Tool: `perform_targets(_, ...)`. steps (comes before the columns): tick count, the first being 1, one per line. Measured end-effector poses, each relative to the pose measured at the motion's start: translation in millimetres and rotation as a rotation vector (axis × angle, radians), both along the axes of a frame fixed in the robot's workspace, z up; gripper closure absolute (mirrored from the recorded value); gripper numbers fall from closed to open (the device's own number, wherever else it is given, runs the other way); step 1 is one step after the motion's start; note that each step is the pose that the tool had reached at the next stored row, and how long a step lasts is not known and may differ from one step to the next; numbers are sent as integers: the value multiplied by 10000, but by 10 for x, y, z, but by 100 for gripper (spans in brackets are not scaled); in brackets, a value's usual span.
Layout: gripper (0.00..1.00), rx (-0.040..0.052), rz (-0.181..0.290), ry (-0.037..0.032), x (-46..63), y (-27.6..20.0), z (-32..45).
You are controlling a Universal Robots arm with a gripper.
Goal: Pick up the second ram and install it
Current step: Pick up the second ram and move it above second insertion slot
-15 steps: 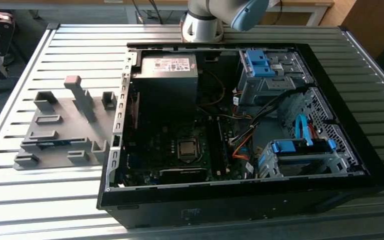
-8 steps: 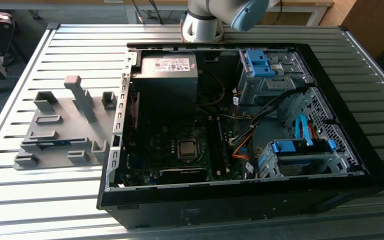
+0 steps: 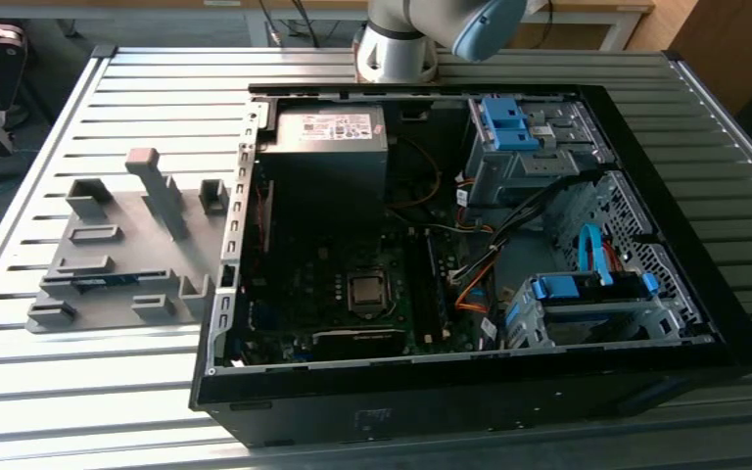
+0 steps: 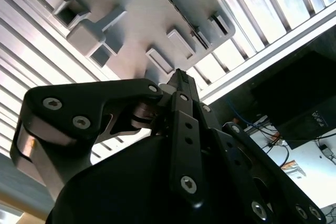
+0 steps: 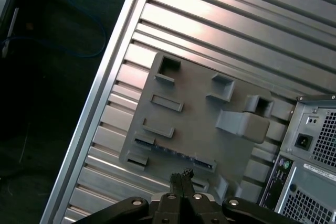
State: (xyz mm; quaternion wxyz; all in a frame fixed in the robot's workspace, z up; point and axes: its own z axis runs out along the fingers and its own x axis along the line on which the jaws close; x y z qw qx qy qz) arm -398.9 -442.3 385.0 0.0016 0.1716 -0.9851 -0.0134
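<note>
The second ram (image 3: 105, 279) is a thin blue-green stick standing on edge in a slot of the grey holder block (image 3: 115, 250), on the exterior view's left of the open computer case (image 3: 481, 255). In the first wrist view the ram (image 5: 173, 153) shows as a dark strip along the holder block's (image 5: 199, 108) near edge. My gripper (image 5: 181, 174) hangs well above the holder, with its fingertips pressed together and nothing between them. The second wrist view shows the gripper (image 4: 179, 77) shut, with the holder block (image 4: 136, 19) beyond it.
The case lies on its side on a slatted aluminium table (image 3: 115, 88), with its motherboard (image 3: 350, 294), power supply (image 3: 330, 132) and blue drive cages (image 3: 586, 294) exposed. The arm's base (image 3: 396, 49) stands at the table's far edge. The table edge (image 5: 100, 103) drops to a dark floor with cables.
</note>
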Motion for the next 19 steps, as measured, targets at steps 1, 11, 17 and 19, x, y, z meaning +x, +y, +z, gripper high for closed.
perform_targets(1, 89, 0, 26, 0, -1, 0, 0)
perform_targets(11, 89, 0, 314, 0, -12, -3, -2)
perform_targets(17, 89, 0, 522, 0, -20, -6, -4)
perform_targets(19, 89, 0, 596, 0, -22, -7, -5)
